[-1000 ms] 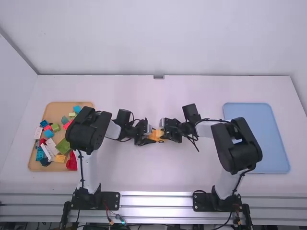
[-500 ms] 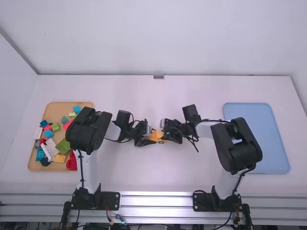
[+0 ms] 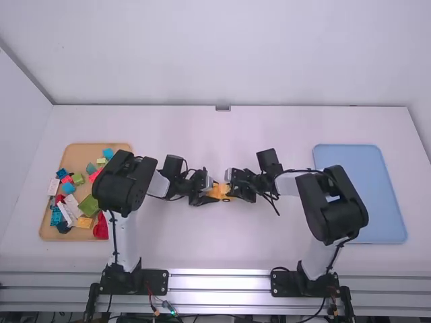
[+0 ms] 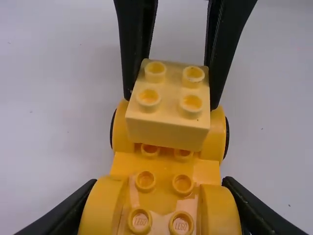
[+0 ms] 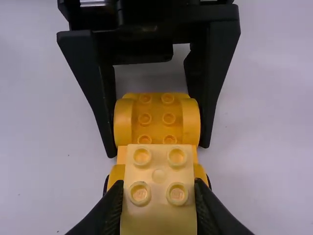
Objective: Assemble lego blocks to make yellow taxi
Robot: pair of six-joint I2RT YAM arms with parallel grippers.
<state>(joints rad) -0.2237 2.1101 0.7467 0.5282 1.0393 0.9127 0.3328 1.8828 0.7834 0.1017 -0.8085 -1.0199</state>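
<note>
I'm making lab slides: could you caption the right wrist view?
Left tool clasps the orange car base; right tool pinches a pale yellow block at its other end.

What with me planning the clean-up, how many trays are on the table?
2: the tan tray at the left, holding loose blocks and partly behind the left arm, and the blue tray at the right, partly behind the right arm.

Right fingers [image 5: 108,208] grip a pale yellow block [image 5: 159,210] (four studs showing) over the orange-yellow base [image 5: 157,108].
</note>
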